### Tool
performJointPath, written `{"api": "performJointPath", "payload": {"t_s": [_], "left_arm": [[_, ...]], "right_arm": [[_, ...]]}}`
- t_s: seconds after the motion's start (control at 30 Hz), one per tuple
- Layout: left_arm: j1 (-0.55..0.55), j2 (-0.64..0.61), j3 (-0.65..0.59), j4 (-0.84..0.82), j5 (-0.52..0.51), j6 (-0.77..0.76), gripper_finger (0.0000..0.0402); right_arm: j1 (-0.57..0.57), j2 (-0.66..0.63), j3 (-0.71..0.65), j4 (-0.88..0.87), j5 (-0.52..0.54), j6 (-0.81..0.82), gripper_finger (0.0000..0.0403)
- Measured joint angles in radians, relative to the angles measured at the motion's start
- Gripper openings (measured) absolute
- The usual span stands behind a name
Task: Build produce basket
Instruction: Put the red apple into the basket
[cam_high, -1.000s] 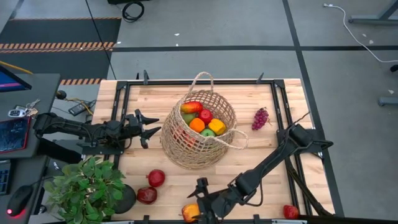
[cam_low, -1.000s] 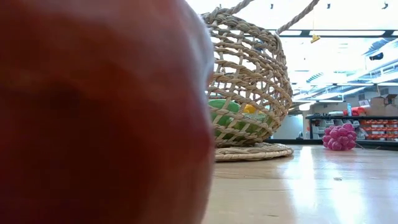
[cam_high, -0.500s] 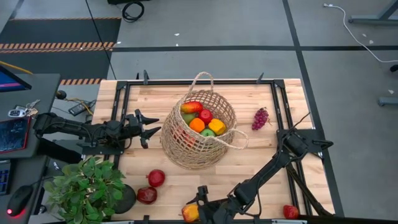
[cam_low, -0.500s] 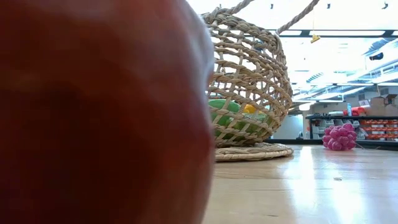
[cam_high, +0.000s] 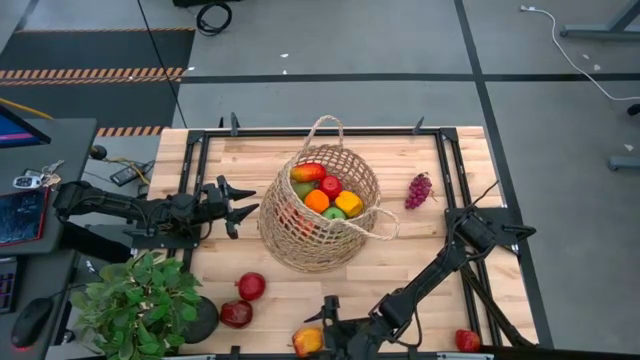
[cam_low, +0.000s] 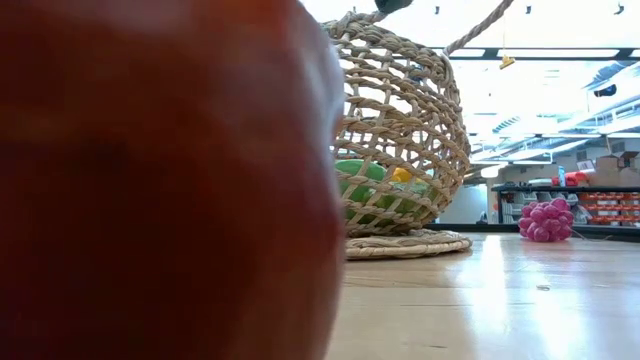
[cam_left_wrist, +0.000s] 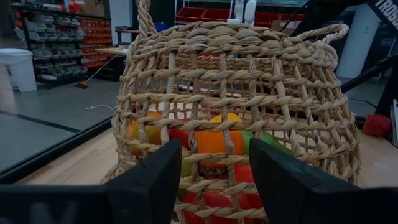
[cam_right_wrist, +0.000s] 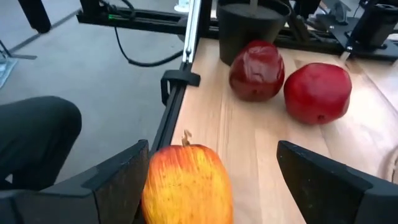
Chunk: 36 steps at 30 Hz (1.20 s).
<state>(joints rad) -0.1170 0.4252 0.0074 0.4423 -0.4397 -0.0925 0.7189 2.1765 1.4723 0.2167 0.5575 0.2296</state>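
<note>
The wicker basket (cam_high: 320, 208) stands in the middle of the table, with several red, orange, yellow and green fruits (cam_high: 325, 192) inside. My right gripper (cam_high: 320, 328) is low at the near edge, open. Its fingers stand on either side of a yellow-red fruit (cam_right_wrist: 186, 185) that rests on the table, close against one finger (cam_right_wrist: 121, 180). Two dark red fruits (cam_right_wrist: 256, 70) (cam_right_wrist: 317, 92) lie just beyond it. A purple grape bunch (cam_high: 418, 189) lies to the right of the basket. My left gripper (cam_high: 245, 205) waits, open, pointing level at the basket's left wall (cam_left_wrist: 230, 112). My right gripper has the yellow-red fruit between its open fingers, coming at it slanting down along the near edge from the right. I cannot tell whether the one finger beside the fruit (cam_right_wrist: 149, 186) touches it. The fruit stands on the table.
A potted leafy plant (cam_high: 140, 305) stands at the near left corner. Another red fruit (cam_high: 467, 340) lies at the near right edge. A black frame rail (cam_right_wrist: 177, 81) runs along the table edge beside the gripper. In the low view a red blur (cam_low: 150, 180) fills the left half.
My right gripper has sunk and moved toward the near edge, coming down around the yellow-red fruit, still open. The fruit and basket have stayed in place.
</note>
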Motion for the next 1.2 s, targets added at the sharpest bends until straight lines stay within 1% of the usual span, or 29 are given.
{"api": "performJointPath", "payload": {"t_s": [0.1, 0.23, 0.37, 0.53, 0.6, 0.83, 0.97, 1.07, 1.13, 1.2], "left_arm": [[0.000, 0.000, 0.000, 0.000, 0.000, 0.000, 0.0197], [0.000, 0.000, 0.000, 0.000, 0.000, 0.000, 0.0199], [0.000, 0.000, 0.000, 0.000, 0.000, 0.000, 0.0195], [0.000, 0.000, 0.000, 0.000, 0.000, 0.000, 0.0193], [0.000, 0.000, 0.000, 0.000, 0.000, 0.000, 0.0195], [0.000, 0.000, 0.000, 0.000, 0.000, 0.000, 0.0198], [0.000, 0.000, 0.000, 0.000, 0.000, 0.000, 0.0194], [0.000, 0.000, 0.000, 0.000, 0.000, 0.000, 0.0193], [0.000, 0.000, 0.000, 0.000, 0.000, 0.000, 0.0194], [0.000, 0.000, 0.000, 0.000, 0.000, 0.000, 0.0196]], "right_arm": [[0.000, -0.002, -0.028, 0.040, -0.001, 0.008, 0.0356], [0.000, -0.002, -0.068, 0.040, -0.028, 0.043, 0.0356], [0.002, -0.002, -0.101, 0.062, -0.034, 0.056, 0.0356], [0.002, -0.002, -0.163, 0.191, -0.037, 0.017, 0.0356], [0.002, -0.002, -0.180, 0.236, -0.061, 0.007, 0.0356], [0.017, -0.002, -0.182, 0.362, -0.072, -0.070, 0.0356], [0.042, -0.001, -0.153, 0.385, -0.072, -0.104, 0.0356], [0.067, 0.033, -0.103, 0.421, -0.068, -0.145, 0.0356], [0.087, 0.085, -0.040, 0.445, -0.080, -0.186, 0.0356], [0.105, 0.133, 0.037, 0.416, -0.079, -0.247, 0.0356]]}}
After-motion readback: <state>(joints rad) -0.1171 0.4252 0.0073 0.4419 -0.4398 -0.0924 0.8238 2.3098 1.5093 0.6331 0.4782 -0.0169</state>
